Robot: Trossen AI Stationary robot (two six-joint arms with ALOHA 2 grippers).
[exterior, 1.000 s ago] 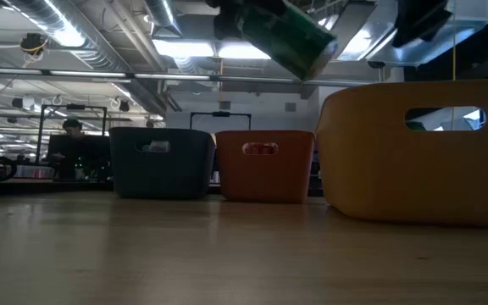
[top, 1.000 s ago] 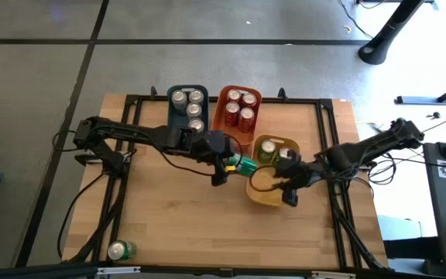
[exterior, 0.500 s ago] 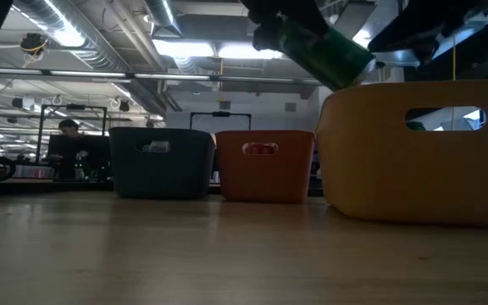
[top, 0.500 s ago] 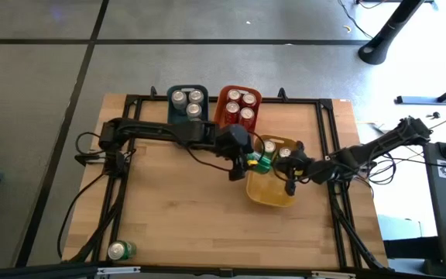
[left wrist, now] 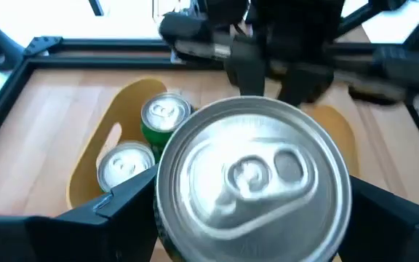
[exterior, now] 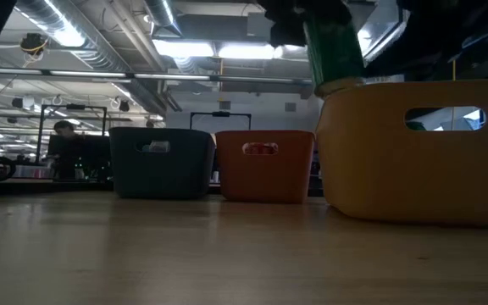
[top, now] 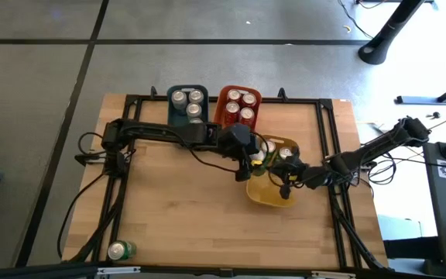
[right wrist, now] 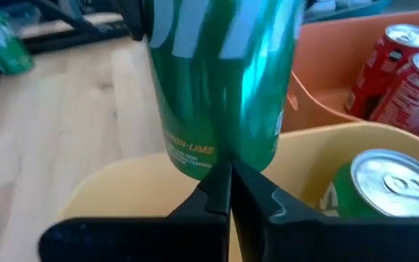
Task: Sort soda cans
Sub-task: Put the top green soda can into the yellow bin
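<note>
A: Left gripper (top: 252, 159)?
B: Clamped on an upright green can (exterior: 335, 52), held over the yellow bin's (exterior: 413, 169) rim.

A: Right gripper (right wrist: 224, 191)?
B: Fingers pressed together, holding nothing, over the same bin.

A: Bin contents?
B: Yellow: two green cans (left wrist: 165, 120). Orange bin (top: 224, 99): red cans (top: 240, 106). Blue-grey bin (top: 176, 113): silver cans (top: 187, 103).

A: Strays?
B: One green can (top: 120, 249) standing at the table's near-left corner.

Held green can's (exterior: 335, 47) top cropped
</note>
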